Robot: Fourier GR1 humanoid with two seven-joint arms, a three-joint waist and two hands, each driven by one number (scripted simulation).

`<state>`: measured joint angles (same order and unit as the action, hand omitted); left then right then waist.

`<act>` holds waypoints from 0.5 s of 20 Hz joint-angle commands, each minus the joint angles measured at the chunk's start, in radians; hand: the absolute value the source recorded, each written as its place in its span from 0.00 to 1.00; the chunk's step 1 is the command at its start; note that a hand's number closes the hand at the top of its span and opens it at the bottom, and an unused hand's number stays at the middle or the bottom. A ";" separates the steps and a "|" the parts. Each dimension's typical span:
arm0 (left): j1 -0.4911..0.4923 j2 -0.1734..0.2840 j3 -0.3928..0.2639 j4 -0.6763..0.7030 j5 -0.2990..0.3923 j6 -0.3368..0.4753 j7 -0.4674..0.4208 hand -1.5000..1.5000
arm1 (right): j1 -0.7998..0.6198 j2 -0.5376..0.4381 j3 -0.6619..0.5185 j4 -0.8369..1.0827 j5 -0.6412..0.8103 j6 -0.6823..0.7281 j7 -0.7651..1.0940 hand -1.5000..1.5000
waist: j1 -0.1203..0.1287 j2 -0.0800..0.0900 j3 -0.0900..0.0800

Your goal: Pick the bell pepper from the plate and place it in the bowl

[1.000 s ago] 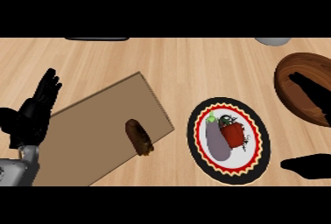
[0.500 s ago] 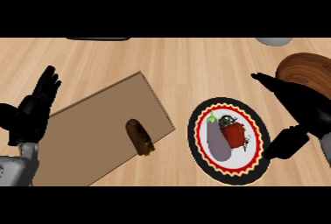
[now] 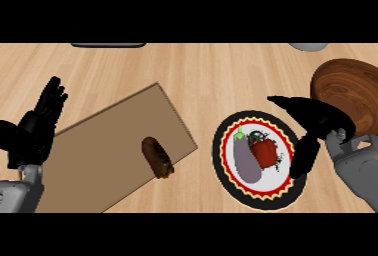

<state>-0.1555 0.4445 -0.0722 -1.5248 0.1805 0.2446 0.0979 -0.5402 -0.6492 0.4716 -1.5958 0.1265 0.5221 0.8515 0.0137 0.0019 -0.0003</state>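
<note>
Bell pepper beside eggplant on plate, right hand spread open alongside, left hand open, resting at left edge.

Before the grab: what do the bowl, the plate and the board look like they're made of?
Bowl: looks like dark wood, with reddish-brown grain rings and a slight sheen. Plate: probably glazed ceramic, with a smooth white centre and a painted black, red and yellow zigzag rim. Board: flat matte tan slab with a thin darker edge; could be wood or fibreboard, no grain shows.
</note>
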 commanded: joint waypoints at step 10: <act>0.028 -0.043 0.056 -0.040 -0.051 -0.041 0.026 0.50 | 0.100 0.089 0.012 -0.005 0.374 -0.043 -0.139 0.00 | -0.012 -0.003 0.000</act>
<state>-0.1346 0.4212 -0.0309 -1.5426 0.1532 0.2082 0.1078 -0.4858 -0.5778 0.5114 -1.5769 0.4193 0.4789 0.7484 0.0038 -0.0001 0.0000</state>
